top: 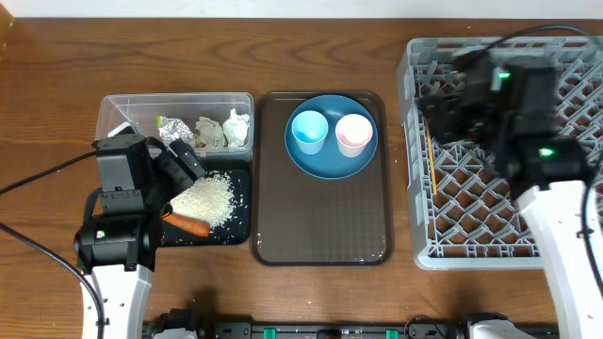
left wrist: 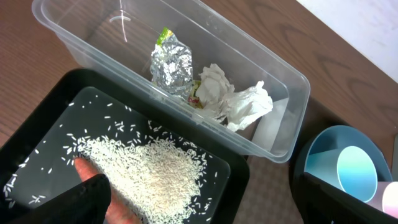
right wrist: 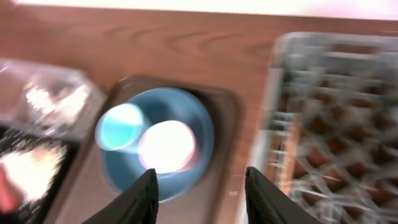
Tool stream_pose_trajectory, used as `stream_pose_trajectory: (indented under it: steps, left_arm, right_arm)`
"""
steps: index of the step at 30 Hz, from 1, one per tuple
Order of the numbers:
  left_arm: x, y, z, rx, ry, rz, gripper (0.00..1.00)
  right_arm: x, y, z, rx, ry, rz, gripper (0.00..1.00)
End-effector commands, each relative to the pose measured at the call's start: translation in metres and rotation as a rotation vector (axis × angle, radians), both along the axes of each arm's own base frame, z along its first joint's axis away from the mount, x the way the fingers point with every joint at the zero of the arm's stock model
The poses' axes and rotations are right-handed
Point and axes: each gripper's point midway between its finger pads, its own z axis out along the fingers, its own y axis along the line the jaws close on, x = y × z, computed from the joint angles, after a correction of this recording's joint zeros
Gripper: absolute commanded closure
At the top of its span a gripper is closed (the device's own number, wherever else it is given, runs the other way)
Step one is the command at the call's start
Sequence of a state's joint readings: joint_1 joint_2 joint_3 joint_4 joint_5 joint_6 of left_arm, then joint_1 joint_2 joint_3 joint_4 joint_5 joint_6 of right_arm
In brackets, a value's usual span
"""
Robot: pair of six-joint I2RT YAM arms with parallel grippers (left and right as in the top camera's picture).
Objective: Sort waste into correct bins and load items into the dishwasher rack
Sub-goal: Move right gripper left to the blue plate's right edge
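Clear tub (top: pixel 141 105): far left of the bench; holds a crumpled silver foil wrapper (top: pixel 174 129) on its left and white tissue wads (top: pixel 222 130) on its right, the two touching.
Black tray (top: pixel 242 193): just nearer than the tub; holds a heap of white rice (top: pixel 203 201) with loose grains scattered around it, and a small orange carrot (top: pixel 186 225) at the heap's near left edge.
Left fingers (left wrist: pixel 93 200): spread wide with nothing between them, hanging over the black tray's left part, high above the rice.
Brown serving tray (top: pixel 320 235): middle of the bench; its near half is bare.
Dark-blue plate (top: pixel 330 166): round, on the tray's far half; carries a light-blue cup (top: pixel 309 130) on the left and a pale-pink cup (top: pixel 354 134) on the right, both upright and side by side.
Grey rack (top: pixel 424 247): large pegged crate at the right; thin wooden chopsticks (top: pixel 431 188) lie along its left side.
Right fingers (right wrist: pixel 140 199): blurred, apart and gripping nothing, above the rack's far left part.
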State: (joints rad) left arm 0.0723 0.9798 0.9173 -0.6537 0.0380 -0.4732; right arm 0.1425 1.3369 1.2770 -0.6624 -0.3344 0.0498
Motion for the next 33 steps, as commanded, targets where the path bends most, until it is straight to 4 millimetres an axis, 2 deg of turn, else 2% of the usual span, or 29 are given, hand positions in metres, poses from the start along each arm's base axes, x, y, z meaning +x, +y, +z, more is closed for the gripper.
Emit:
stream_pose_trajectory:
  steps: [1,8,13,19,26,33]
  left_arm:
    - [0.002,0.003,0.008,0.011,-0.017,0.003,0.05]
    - [0.002,0.003,0.008,0.011,-0.017,0.003,0.05]
    - [0.002,0.002,0.008,0.011,-0.017,0.002,0.05]
    - [0.002,0.003,0.008,0.011,-0.017,0.003,0.05]
    - [0.002,0.002,0.008,0.011,-0.017,0.002,0.05]
    - [0.002,0.002,0.008,0.011,-0.017,0.002,0.05]
  right_arm:
    - [-0.007,0.03,-0.01,-0.056,0.015,0.054,0.53]
    - [-0.026,0.081,-0.046,-0.135,0.099,0.178,0.45]
    - [-0.03,0.098,-0.07,-0.161,0.158,0.224,0.44]
    - [-0.029,0.101,-0.088,-0.18,0.203,0.229,0.44]
    - [-0.032,0.098,-0.091,-0.194,0.22,0.233,0.42]
    - [-0.025,0.084,-0.094,-0.262,0.204,0.172,0.41]
